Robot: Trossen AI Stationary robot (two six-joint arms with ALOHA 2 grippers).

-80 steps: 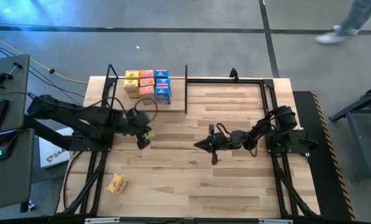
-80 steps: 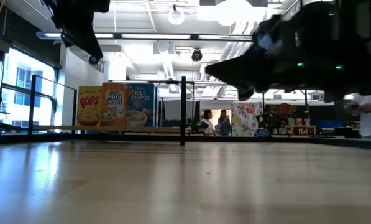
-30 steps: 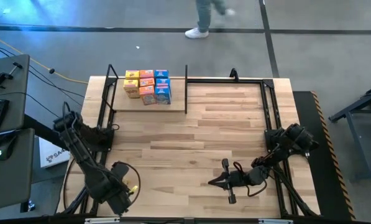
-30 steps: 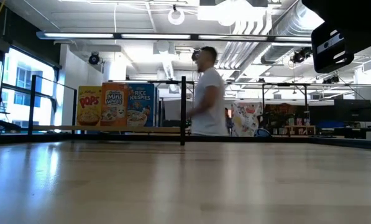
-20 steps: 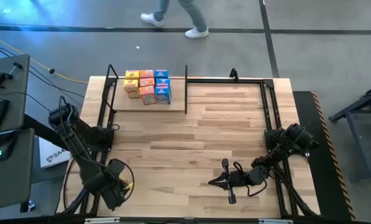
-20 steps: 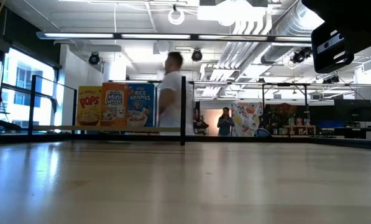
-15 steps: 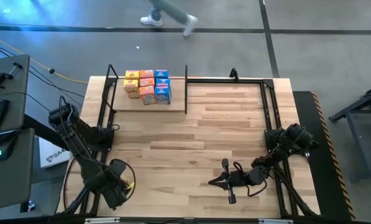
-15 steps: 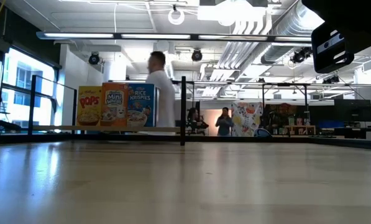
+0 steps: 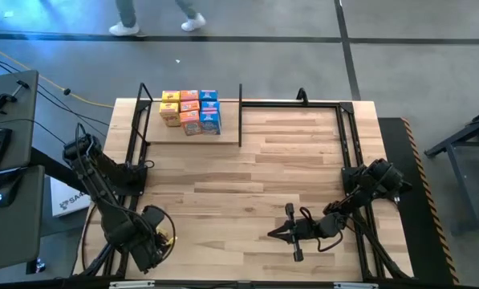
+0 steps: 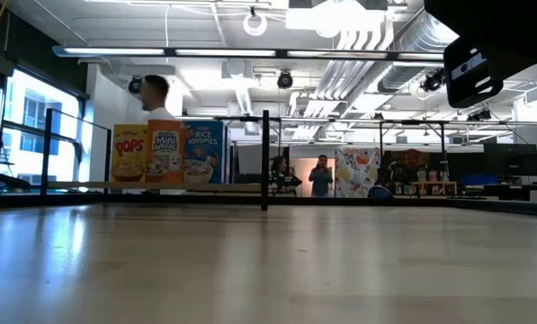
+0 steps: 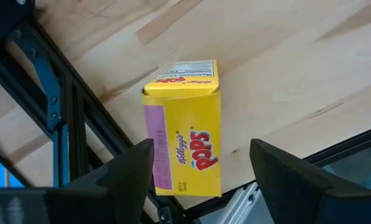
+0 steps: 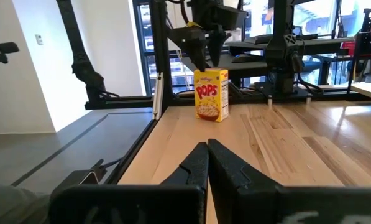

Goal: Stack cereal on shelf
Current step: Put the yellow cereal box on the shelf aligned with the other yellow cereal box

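Picking up the last stray carton: left gripper hovered directly over the upright yellow Pops box at the table's near-left corner, fingers spread either side. Next needed lowering and closing. Right gripper rested pressed together. Since earlier, left gripper opened; shelf stack unchanged.

left gripper jaws wide, right gripper jaws closed
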